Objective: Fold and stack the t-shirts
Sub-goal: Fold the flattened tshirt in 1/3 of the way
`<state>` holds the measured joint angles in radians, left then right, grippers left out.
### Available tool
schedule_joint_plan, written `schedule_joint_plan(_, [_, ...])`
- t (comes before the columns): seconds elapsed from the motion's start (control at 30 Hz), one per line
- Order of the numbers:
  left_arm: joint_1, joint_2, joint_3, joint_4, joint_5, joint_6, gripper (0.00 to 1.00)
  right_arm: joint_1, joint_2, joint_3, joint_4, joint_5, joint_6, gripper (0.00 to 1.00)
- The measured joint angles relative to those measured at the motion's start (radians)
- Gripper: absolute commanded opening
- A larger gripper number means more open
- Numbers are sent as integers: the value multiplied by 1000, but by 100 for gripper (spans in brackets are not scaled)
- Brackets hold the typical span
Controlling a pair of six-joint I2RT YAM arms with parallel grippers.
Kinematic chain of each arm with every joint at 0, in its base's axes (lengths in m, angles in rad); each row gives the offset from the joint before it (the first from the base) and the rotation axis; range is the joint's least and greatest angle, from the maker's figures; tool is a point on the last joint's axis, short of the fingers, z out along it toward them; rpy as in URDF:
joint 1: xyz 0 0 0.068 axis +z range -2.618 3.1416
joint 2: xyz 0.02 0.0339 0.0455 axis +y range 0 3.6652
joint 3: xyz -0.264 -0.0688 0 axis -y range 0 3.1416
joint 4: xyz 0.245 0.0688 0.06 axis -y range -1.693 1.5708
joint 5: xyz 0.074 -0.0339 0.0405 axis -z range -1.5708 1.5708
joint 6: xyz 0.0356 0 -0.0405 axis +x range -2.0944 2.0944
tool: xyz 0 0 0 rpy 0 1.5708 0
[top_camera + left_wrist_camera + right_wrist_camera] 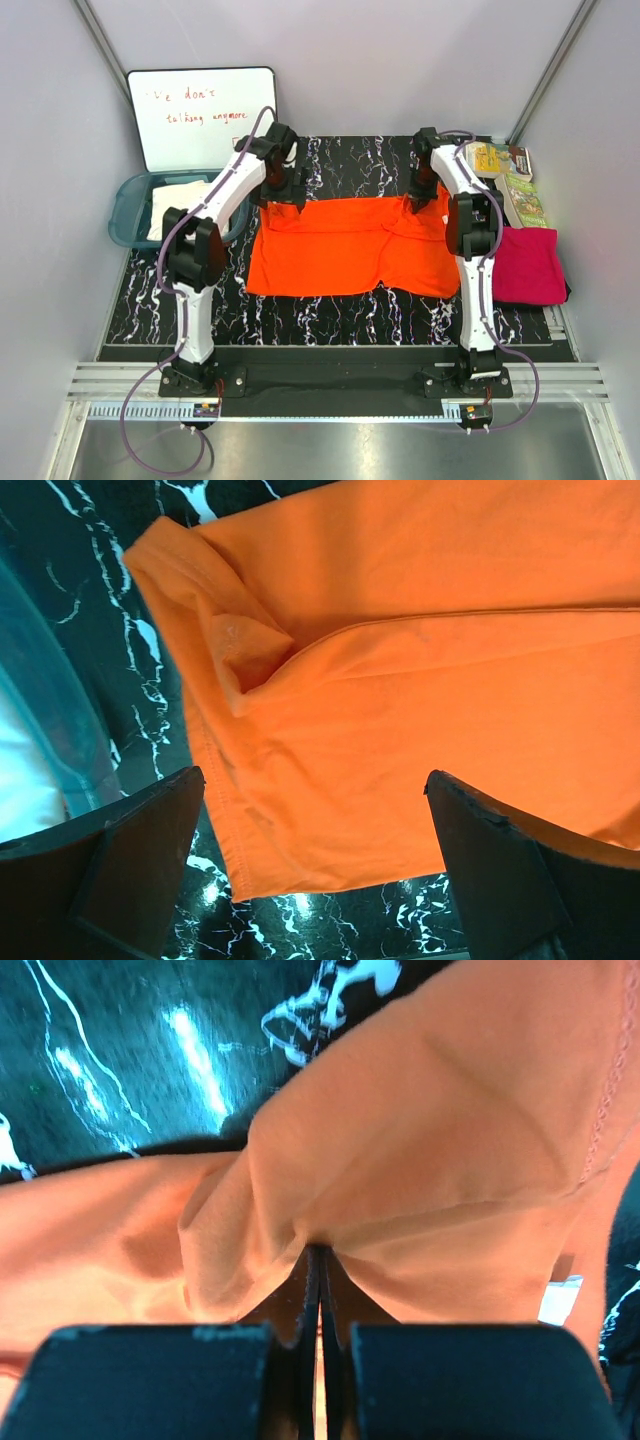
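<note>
While my right gripper [318, 1260] is clamped on a bunched far-right corner of the orange t-shirt [350, 245], my left gripper [312, 785] hangs wide apart over the far-left corner, gripping nothing. The shirt lies spread in the middle of the table [330, 315], the magenta t-shirt [528, 265] off to its right, the cream t-shirt [178, 215] in the teal tub [128, 215]. If I lift on one side only, I judge the cloth will skew and fold crooked. That left corner is curled over, so a hasty pinch may catch just one layer.
</note>
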<state>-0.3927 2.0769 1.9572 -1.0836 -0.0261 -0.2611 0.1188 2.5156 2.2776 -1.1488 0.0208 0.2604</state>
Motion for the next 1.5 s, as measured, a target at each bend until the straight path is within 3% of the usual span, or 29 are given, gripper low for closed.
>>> schedule_joint_plan(0.63, [-46,10,-55,12,1,-6,99,16,-158,-151,55,-51,6,0])
schedule_joint_plan(1.2, [-49,9,-110,17,-4,-17,99,61,-195,-338,92,-129,8,0])
schedule_joint_plan(1.5, [-52,9,-119,20,-8,-24,99,91,-365,-463,55,-159,18,0])
